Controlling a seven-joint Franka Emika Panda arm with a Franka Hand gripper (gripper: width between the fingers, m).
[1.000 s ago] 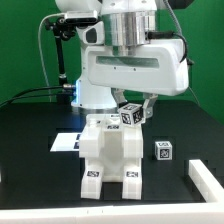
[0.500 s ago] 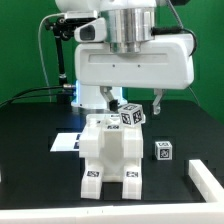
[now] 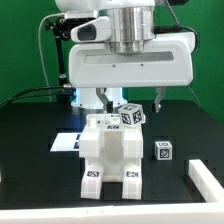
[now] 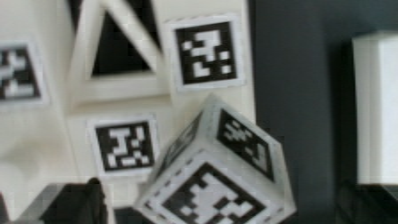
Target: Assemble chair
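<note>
The chair (image 3: 112, 152) stands in the middle of the black table, a chunky white block assembly with tag markers on its front feet. A small tagged cube (image 3: 131, 114) rests on its top, toward the exterior view's right. My gripper (image 3: 134, 100) is open just above the cube, one finger on each side and apart from it. In the wrist view the cube (image 4: 222, 175) fills the lower middle in front of the chair's tagged white panels (image 4: 107, 110). Two dark fingers show, one on each side of the cube.
A second small tagged cube (image 3: 163, 151) sits on the table to the exterior view's right of the chair. A white block (image 3: 206, 181) lies at the front right edge. The marker board (image 3: 65, 143) lies behind the chair on its left. The robot base stands at the back.
My gripper has risen a little above the chair. The tagged cube and the chair have not moved.
</note>
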